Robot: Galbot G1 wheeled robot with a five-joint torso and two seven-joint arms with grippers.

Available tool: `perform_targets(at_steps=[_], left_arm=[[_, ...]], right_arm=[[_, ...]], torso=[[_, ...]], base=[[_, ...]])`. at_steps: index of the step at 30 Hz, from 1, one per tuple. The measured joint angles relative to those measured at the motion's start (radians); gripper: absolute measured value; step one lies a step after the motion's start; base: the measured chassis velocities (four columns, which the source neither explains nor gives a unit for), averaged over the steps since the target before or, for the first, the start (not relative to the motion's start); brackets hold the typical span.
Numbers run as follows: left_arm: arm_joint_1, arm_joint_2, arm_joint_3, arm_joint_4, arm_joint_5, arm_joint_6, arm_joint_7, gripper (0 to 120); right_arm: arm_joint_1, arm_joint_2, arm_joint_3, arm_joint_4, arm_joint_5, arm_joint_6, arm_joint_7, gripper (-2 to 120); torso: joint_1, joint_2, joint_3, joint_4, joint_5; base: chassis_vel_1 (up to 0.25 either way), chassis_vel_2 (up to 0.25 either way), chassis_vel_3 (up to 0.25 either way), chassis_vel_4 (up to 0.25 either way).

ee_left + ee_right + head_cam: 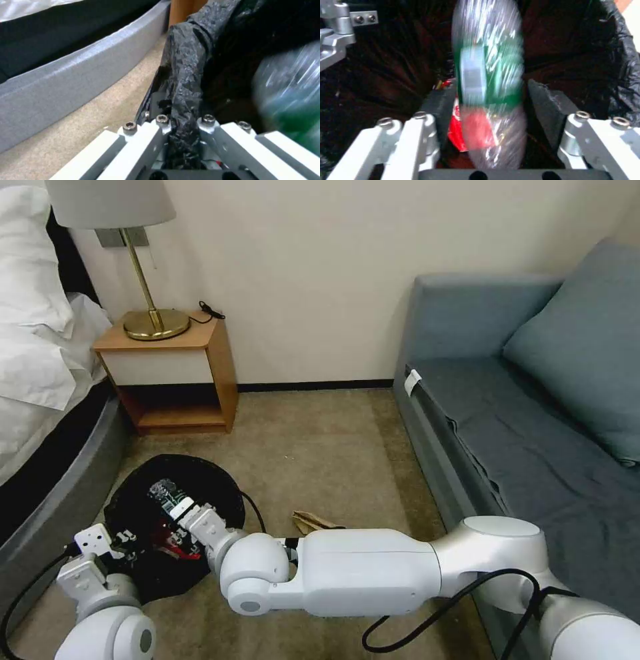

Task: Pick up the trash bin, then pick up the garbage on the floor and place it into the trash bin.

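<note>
Head view: trash bin [137,493] on the carpet by the bed, tilted w/ mouth up toward the robot. Right arm reaches across, right gripper [175,507] over the bin opening; tan paper scrap [315,522] on the floor just beyond.

Left wrist: left gripper [181,150] pinches bin rim & black liner [186,75], prob. to steady the bin.

Right wrist: fingers spread; clear bottle [488,82], green label, blurred betw. them inside the bin, apparently dropping. Red-and-white wrapper [456,132] lies below.
</note>
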Motion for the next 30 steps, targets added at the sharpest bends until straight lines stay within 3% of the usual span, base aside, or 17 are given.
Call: perform_targets(at_steps=[7, 11, 18, 26, 30], left_arm=[[0.006, -0.003, 0.000, -0.022, -0.006, 0.007, 0.000, 2], [0.004, -0.001, -0.009, -0.022, -0.013, 0.007, -0.001, 2], [0.001, 0.005, -0.030, -0.008, -0.026, 0.006, -0.001, 2], [-0.005, 0.013, -0.050, 0.014, -0.041, -0.001, -0.001, 2], [-0.007, 0.015, -0.051, 0.020, -0.043, -0.002, -0.001, 2]], right_arm=[[0.010, 0.012, 0.014, 0.012, -0.013, 0.005, 0.000, 88], [0.024, 0.013, 0.024, 0.022, -0.038, 0.014, -0.009, 99], [0.028, -0.030, 0.104, 0.070, -0.110, 0.039, -0.032, 100], [0.031, -0.169, 0.295, 0.132, -0.278, 0.065, -0.120, 100], [0.039, -0.248, 0.295, 0.109, -0.311, 0.068, -0.164, 100]], torso=[[0.000, 0.000, 0.000, 0.0000, 0.0000], [0.000, 0.000, 0.000, 0.0001, 0.0000], [0.000, 0.000, 0.000, 0.0002, 0.0000], [0.000, 0.000, 0.000, 0.0000, 0.0002], [0.000, 0.000, 0.000, -0.0002, 0.0002]], base=[[0.000, 0.000, 0.000, 0.000], [0.000, 0.000, 0.000, 0.000], [0.000, 0.000, 0.000, 0.000], [0.000, 0.000, 0.000, 0.000], [0.000, 0.000, 0.000, 0.000]])
